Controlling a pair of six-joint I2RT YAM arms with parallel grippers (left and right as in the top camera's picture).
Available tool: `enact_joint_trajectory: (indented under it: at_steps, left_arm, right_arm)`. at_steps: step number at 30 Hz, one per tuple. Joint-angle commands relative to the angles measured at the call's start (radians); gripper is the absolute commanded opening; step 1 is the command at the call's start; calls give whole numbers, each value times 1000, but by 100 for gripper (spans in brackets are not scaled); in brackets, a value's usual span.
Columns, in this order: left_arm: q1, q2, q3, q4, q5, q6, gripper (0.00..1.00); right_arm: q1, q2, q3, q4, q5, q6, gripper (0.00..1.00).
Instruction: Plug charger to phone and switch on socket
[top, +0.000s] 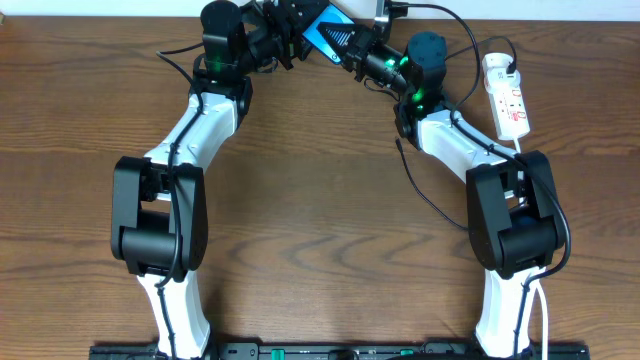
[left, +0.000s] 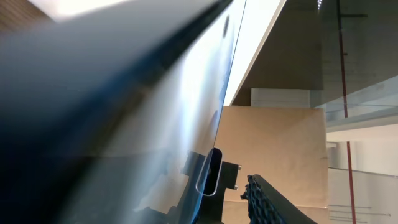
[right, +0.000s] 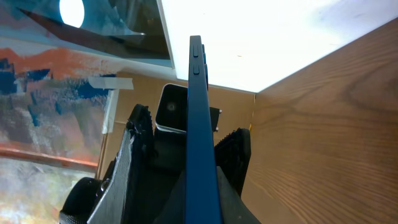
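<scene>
The phone (top: 322, 28), with a bright blue screen, is held at the far edge of the table between both grippers. My right gripper (top: 350, 52) is shut on it; in the right wrist view its blue edge (right: 200, 112) runs up from between my fingers (right: 202, 194). My left gripper (top: 295, 35) straddles the phone's other end, jaws apart. In the left wrist view one finger (left: 268, 200) stands clear of the blurred phone (left: 124, 112). The charger (top: 425, 195) lies loose on the table by my right arm, its tip (top: 399, 145) free. The socket (top: 508, 98) lies at the far right.
A thin black cord (top: 500, 55) loops at the socket's far end. The charger cable passes beside the right arm's elbow. The left arm's base (top: 137, 358) stands on the left. Brown cardboard (left: 280, 143) and a white wall (right: 261, 37) lie beyond the table.
</scene>
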Motion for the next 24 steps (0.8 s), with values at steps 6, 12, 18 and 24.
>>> enact_joint_trajectory:
  at_steps: [6,12,18,24]
  left_arm:
    - [-22,-26,13,34,128,25,47]
    - [-20,-26,13,34,127,39,47]
    - [-20,-26,13,33,127,47,47]
    - [-18,-26,13,34,127,55,47]
  right_arm:
    - [56,14,1,-20,-124,-31,1]
    - [63,14,1,-23,-126,-31,1]
    - [63,14,1,-40,-126,-32,1]
    - [65,14,1,-42,-138,-32,1]
